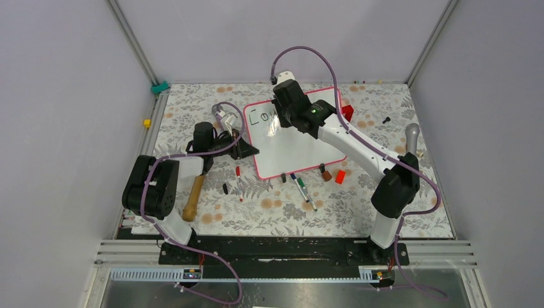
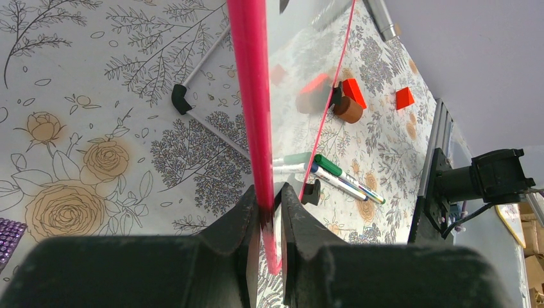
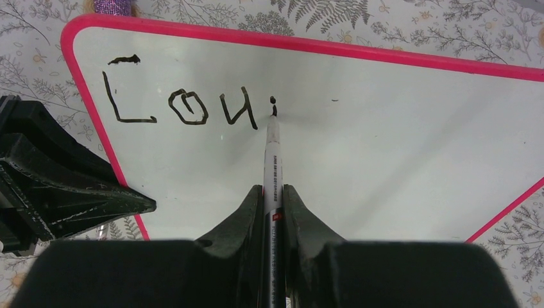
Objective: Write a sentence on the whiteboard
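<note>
The whiteboard (image 1: 301, 147), white with a pink-red frame, lies at the table's middle back. My left gripper (image 1: 248, 151) is shut on its left edge; in the left wrist view the pink frame (image 2: 249, 83) runs between the jaws of that gripper (image 2: 269, 196). My right gripper (image 1: 287, 119) hovers over the board's upper left and is shut on a white-barrelled marker (image 3: 272, 151). In the right wrist view that gripper (image 3: 272, 191) holds the black tip on the whiteboard (image 3: 398, 147). The sentence (image 3: 186, 106) reads "Cou", with a short fresh stroke at the tip.
Loose markers (image 1: 303, 187), a brown cylinder (image 1: 326, 174) and a red block (image 1: 340, 176) lie just below the board. Another red block (image 1: 347, 112) sits at its right corner. A red marker (image 1: 238, 178), a wooden-handled tool (image 1: 192, 196) and a metal-handled tool (image 1: 412, 136) lie nearby.
</note>
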You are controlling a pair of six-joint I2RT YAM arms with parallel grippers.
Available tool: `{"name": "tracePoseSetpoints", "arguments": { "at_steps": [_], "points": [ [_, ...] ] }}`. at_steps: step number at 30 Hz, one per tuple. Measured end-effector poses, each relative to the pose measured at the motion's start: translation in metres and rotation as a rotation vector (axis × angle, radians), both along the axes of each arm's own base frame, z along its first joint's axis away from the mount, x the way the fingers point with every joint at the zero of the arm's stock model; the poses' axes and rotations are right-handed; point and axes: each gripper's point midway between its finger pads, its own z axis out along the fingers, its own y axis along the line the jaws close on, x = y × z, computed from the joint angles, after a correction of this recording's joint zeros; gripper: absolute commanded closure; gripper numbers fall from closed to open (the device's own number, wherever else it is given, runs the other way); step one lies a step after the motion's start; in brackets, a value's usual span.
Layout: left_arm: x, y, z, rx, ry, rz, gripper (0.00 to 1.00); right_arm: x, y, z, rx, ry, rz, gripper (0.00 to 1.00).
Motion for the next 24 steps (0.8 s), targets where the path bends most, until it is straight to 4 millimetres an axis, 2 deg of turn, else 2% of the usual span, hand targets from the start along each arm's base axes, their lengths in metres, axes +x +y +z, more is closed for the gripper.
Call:
{"name": "tracePoseSetpoints", "arguments": {
  "at_steps": [24],
  "points": [
    [0.0001, 0.0005, -0.0003, -0.002, 0.008, 0.004, 1.00, -0.0047, -0.0011, -0.0070, -0.012, 0.015, 0.006, 1.00]
  ]
}}
